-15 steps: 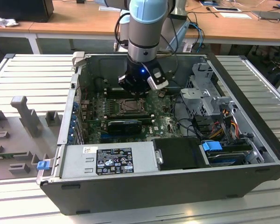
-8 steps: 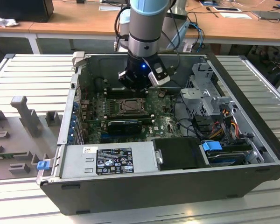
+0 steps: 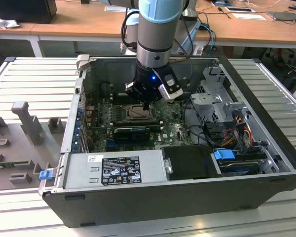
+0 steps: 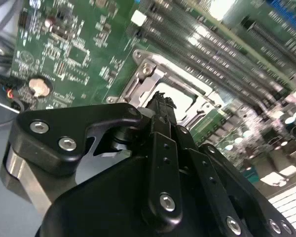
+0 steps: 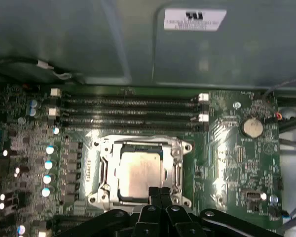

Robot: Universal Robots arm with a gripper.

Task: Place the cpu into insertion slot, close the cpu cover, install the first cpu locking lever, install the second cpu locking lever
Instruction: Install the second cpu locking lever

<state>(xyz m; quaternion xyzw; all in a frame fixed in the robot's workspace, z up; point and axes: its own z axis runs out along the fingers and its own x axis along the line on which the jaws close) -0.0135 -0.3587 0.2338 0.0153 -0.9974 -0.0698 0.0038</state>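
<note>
Inside the opened computer case (image 3: 197, 197), at the middle of the green motherboard (image 5: 227, 153), the end effector (image 5: 159, 193) is seen low over the insertion slot (image 5: 138, 170), its fingers (image 4: 160, 116) brought together at the tips with nothing visibly held between them. One cpu (image 5: 138, 173), pale and square, is seen lying flat within the slot in the first wrist view, with the fingertips at or just above its near edge; whether contact is made cannot be told. One cpu cover (image 5: 180, 160), a grey metal frame, is seen around the chip; whether it is fully pressed down cannot be judged from these views. The locking levers can be made out along the sides of the frame. Four long memory slots (image 5: 128, 111) are counted beside the socket, along with one round coin cell (image 5: 252, 127). One long black card (image 3: 132, 132) is noted in the exterior view, near the socket. As a judgement: a chip not squarely seated could be stressed by any downward push at one edge, and the socket pins bent; a sideways drag of the closed fingertips could scrape or shift it.
</note>
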